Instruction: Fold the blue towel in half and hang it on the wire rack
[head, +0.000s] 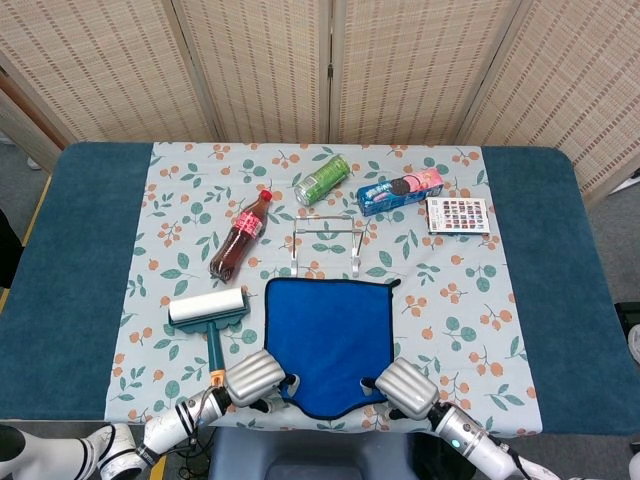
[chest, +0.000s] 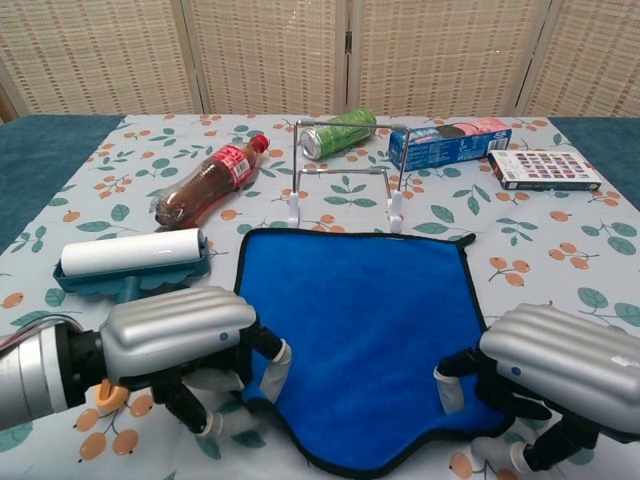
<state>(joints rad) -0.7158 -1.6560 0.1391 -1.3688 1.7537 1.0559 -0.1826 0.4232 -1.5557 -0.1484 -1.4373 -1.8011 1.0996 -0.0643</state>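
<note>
The blue towel (head: 330, 340) (chest: 360, 320) lies flat on the flowered cloth, its near edge drawn in and bowed. My left hand (head: 255, 378) (chest: 175, 335) grips the near-left corner, fingers curled around the hem. On the other side, my right hand (head: 405, 388) (chest: 560, 362) grips the near-right corner, which is pulled inward along the table. Both corners are hidden under the hands. The wire rack (head: 325, 243) (chest: 345, 185) stands upright just beyond the towel's far edge, bare.
A lint roller (head: 208, 312) (chest: 130, 258) lies left of the towel. Beyond it rests a cola bottle (head: 240, 237). Behind the rack are a green can (head: 322, 179), a cookie box (head: 400, 190) and a small patterned box (head: 458, 215).
</note>
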